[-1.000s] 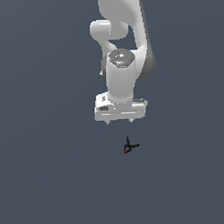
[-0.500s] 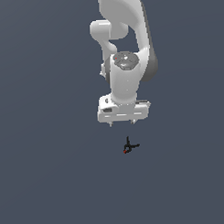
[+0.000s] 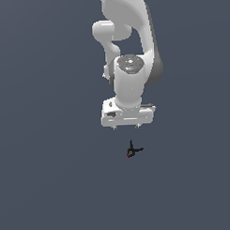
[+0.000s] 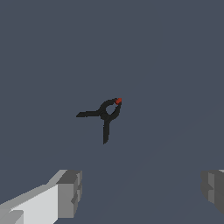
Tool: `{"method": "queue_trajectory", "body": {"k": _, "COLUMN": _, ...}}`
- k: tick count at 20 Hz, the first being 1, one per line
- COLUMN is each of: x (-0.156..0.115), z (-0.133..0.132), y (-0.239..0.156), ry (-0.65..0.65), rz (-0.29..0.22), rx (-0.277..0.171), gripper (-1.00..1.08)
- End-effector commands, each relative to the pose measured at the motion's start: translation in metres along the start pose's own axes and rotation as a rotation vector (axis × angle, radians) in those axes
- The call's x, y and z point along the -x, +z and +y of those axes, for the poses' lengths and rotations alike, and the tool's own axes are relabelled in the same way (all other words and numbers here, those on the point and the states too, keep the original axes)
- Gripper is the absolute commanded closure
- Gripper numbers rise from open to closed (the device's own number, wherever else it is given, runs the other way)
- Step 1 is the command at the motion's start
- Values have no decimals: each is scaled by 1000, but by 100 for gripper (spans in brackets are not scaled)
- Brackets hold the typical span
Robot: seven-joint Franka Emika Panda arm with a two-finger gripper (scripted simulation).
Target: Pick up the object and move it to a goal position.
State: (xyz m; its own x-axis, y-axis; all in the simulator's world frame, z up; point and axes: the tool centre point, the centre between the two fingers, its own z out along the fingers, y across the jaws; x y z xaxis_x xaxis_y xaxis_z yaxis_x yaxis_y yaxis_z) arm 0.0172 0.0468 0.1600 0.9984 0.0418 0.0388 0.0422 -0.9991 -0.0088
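The object (image 3: 132, 150) is a tiny black item with thin prongs and a small red tip, lying on the flat grey surface. In the wrist view the object (image 4: 105, 115) shows two prongs spreading from a looped head with the red tip. My white gripper (image 3: 126, 127) hangs above the surface, a little behind the object in the exterior view and not touching it. Its two grey fingertips (image 4: 70, 193) stand wide apart in the wrist view, open with nothing between them. The object lies beyond the fingertips, not between them.
The white arm (image 3: 131, 46) rises behind the gripper toward the top of the exterior view. A plain dark grey surface (image 3: 53, 185) fills the surroundings.
The gripper has come lower and nearer the object over the last second. The object has not moved.
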Motion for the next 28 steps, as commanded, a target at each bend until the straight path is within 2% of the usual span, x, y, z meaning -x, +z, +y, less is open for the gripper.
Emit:
{"method": "queue_trajectory", "body": {"k": 1, "x": -2, "z": -1, "y": 3, "ry": 23, "rz": -2, "rx": -1, "gripper": -92}}
{"method": "queue_trajectory", "body": {"k": 9, "x": -11, "z": -6, "y": 18, "ry": 157, "rz": -9, "rx": -2, "gripper": -92}}
{"method": "queue_trajectory", "body": {"k": 28, "x": -37, "z": -26, "y": 78, "ry": 631, "rz": -30, "rx": 13, "gripper": -92}}
